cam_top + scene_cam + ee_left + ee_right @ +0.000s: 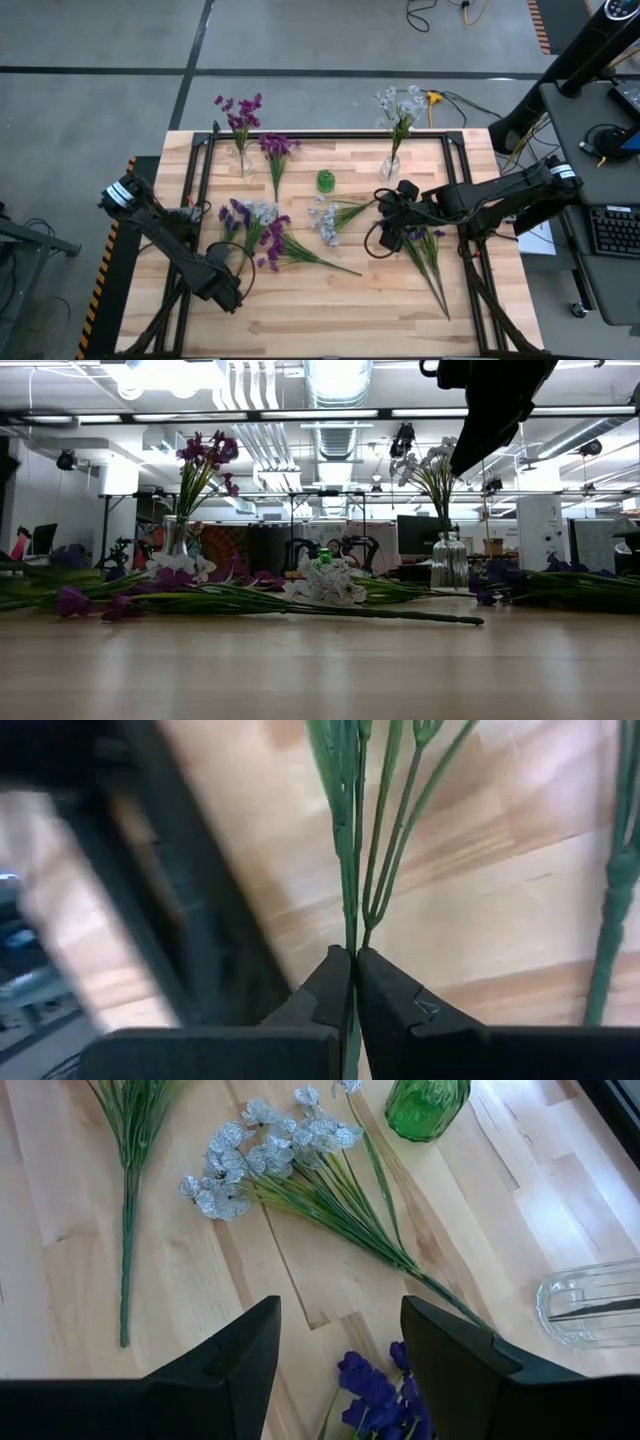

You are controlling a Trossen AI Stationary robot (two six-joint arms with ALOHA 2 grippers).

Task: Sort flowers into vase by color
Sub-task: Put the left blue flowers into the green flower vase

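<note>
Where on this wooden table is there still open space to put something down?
The near strip of the light wooden table, below the magenta sprig and between both arms, is bare. So is the far middle between the two clear glass vases. The centre, around the small green glass vase, is crowded with sprigs.

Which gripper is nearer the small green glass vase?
Right. The right gripper hovers open just beside the green vase, over blue flowers; the left gripper is far off, shut on a stem.

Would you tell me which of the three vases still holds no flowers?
The small green vase at the table's middle; the two clear vases behind it each hold a sprig.
</note>
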